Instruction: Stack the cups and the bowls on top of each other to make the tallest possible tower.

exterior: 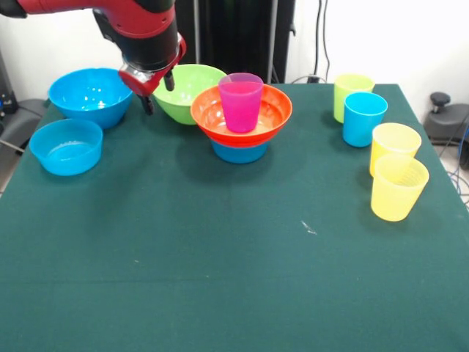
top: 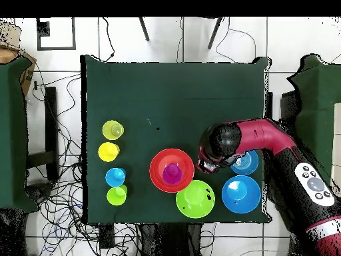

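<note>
gripper (exterior: 157, 92) open, in front of green bowl (exterior: 187, 92)

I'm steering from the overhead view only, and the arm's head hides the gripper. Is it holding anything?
Observer: No. The front view shows the gripper open and empty, hanging between the large blue bowl and the green bowl.
Operator: Is anything under the orange bowl?
Observer: Yes. The orange bowl sits on a small blue bowl, with the purple cup standing inside it.
</note>
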Robot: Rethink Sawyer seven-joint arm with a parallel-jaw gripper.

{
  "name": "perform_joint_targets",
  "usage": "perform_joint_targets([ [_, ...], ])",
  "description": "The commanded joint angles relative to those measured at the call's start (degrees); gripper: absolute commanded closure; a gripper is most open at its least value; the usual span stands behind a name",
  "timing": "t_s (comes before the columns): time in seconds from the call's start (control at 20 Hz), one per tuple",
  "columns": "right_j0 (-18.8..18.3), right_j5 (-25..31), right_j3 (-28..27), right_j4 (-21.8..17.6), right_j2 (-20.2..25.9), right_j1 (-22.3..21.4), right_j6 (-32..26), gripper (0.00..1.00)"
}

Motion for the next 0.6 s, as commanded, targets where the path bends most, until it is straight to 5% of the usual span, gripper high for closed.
perform_joint_targets([
  [0.05,1.04,3.07,-3.37,-5.29,-3.89,3.91,-12.81,0.0],
  [0.6,1.46,2.16,-4.2,-5.82,-4.48,5.2,-12.34,0.0],
])
